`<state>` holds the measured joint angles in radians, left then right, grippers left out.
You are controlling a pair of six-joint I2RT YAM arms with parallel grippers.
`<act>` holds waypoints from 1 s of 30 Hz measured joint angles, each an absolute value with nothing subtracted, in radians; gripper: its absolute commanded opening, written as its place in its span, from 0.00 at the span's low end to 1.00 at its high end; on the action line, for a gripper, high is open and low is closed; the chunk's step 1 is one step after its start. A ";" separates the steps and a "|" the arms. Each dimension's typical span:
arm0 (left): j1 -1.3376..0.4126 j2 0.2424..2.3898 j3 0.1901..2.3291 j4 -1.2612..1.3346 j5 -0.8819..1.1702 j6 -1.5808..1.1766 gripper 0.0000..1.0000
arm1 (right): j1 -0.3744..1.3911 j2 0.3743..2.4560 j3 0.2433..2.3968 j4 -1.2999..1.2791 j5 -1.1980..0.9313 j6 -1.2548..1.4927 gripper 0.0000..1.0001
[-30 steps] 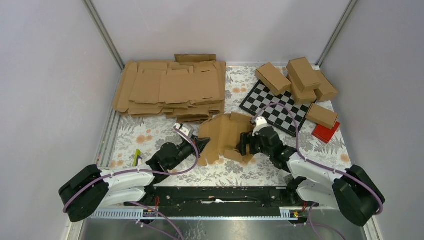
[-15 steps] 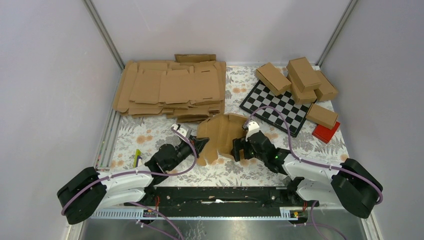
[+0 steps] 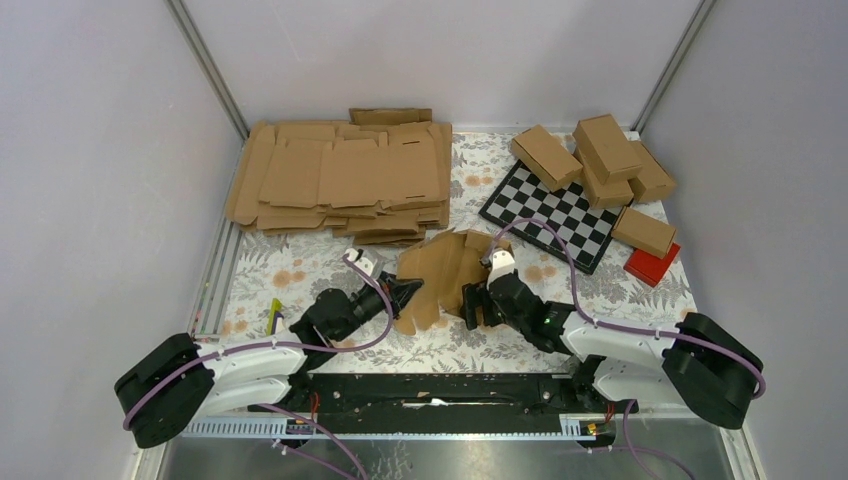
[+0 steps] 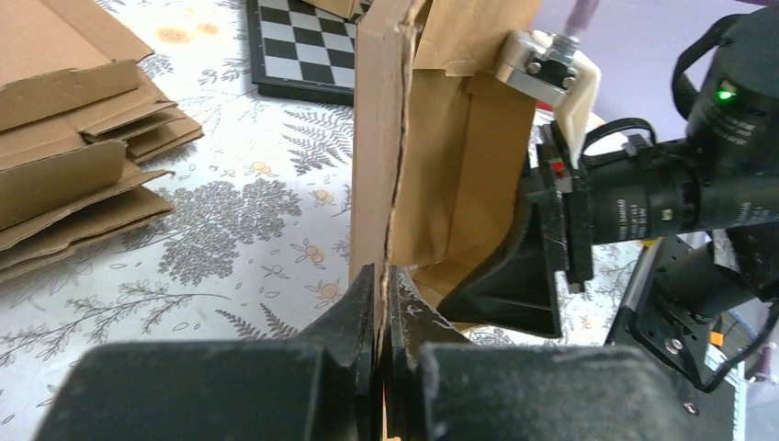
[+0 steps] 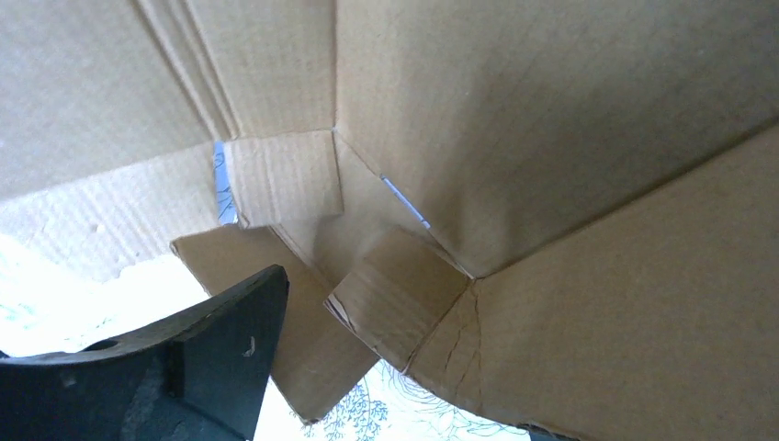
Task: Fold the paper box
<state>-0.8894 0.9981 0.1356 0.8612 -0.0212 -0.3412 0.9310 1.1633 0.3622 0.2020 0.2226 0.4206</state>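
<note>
The paper box [image 3: 437,272] is a brown cardboard sheet, partly folded, standing at the middle of the table. My left gripper [image 3: 404,293] is shut on its left edge; in the left wrist view the upright cardboard edge [image 4: 376,138] is pinched between the two black fingers [image 4: 354,308]. My right gripper [image 3: 476,303] is at the box's right side with its jaws wide apart. In the right wrist view the box's inner panels and small flaps [image 5: 395,294] fill the frame. One black finger [image 5: 216,344] stands off the cardboard at lower left; the other is almost hidden.
A stack of flat cardboard sheets [image 3: 340,180] lies at the back left. A checkerboard [image 3: 548,215], several folded brown boxes [image 3: 605,150] and a small red box [image 3: 652,265] sit at the back right. A yellow-green object [image 3: 274,316] lies near the left rail.
My right gripper has moved left and nearer against the box's right side, and the sheet now stands narrower and more folded. The left gripper keeps its hold and has barely moved.
</note>
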 measured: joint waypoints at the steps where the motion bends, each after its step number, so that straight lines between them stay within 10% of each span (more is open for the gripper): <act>1: -0.889 0.999 0.134 0.870 -0.009 -0.345 0.00 | 0.932 1.165 0.363 0.200 0.236 0.429 0.90; 17: -0.889 1.036 0.121 0.953 0.062 -0.371 0.00 | 0.950 1.150 0.402 0.091 0.424 0.505 1.00; 30: -0.889 1.022 0.121 0.901 -0.044 -0.361 0.00 | 0.951 0.950 0.387 0.036 0.519 0.495 0.86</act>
